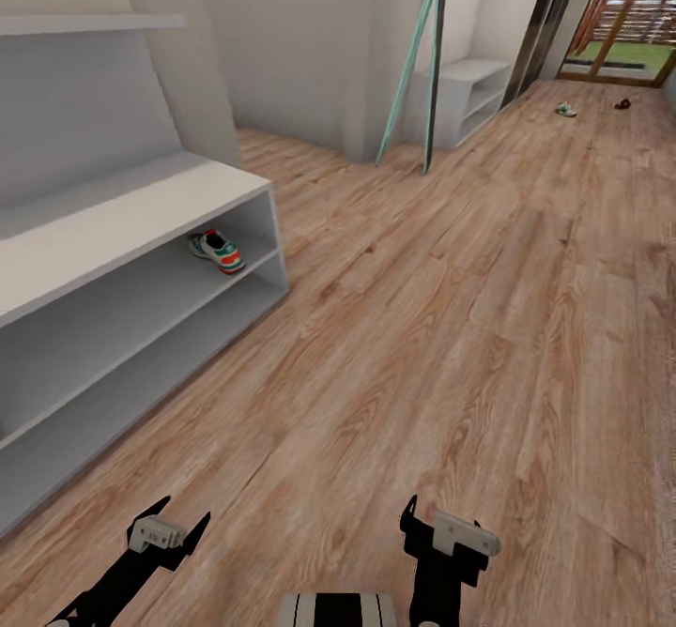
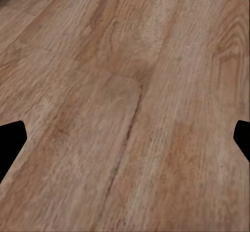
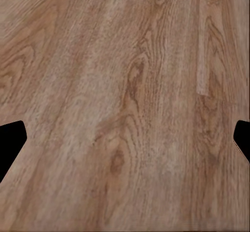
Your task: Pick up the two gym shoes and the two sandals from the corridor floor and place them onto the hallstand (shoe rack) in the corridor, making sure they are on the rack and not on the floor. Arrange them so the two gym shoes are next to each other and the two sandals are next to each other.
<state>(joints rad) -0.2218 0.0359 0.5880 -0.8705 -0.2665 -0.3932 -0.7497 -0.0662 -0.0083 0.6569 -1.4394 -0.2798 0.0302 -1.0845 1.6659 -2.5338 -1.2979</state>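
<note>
Warm brown wood-grain planks of the corridor floor (image 1: pixel 451 327) run from the robot's base toward a glazed doorway at the far end, where green grass shows outside. Along the left wall stands the hallstand (image 1: pixel 122 223), the pale grey bench with a flat top and two open shelf tiers; a higher wall shelf (image 1: pixel 89 22) hangs above it. One gym shoe (image 1: pixel 216 251) lies on the upper shelf tier, close to that tier's far end by the bench's end panel, orange-red heel facing outward. The second gym shoe (image 1: pixel 564 110) rests on the floor far down the corridor near the doorway, and a small dark shape just beside it looks like a sandal (image 1: pixel 622 103), though it is too small to tell surely. A second low grey shelf unit (image 1: pixel 469 97) stands against the far wall, with two slim poles (image 1: pixel 422 64) leaning beside it. Low in the head view, the left gripper (image 1: pixel 169 526) and right gripper (image 1: pixel 439 526) hang above bare planks, jaws spread wide and holding nothing; both wrist views show floor grain between dark fingertips (image 2: pixel 11 138).
</note>
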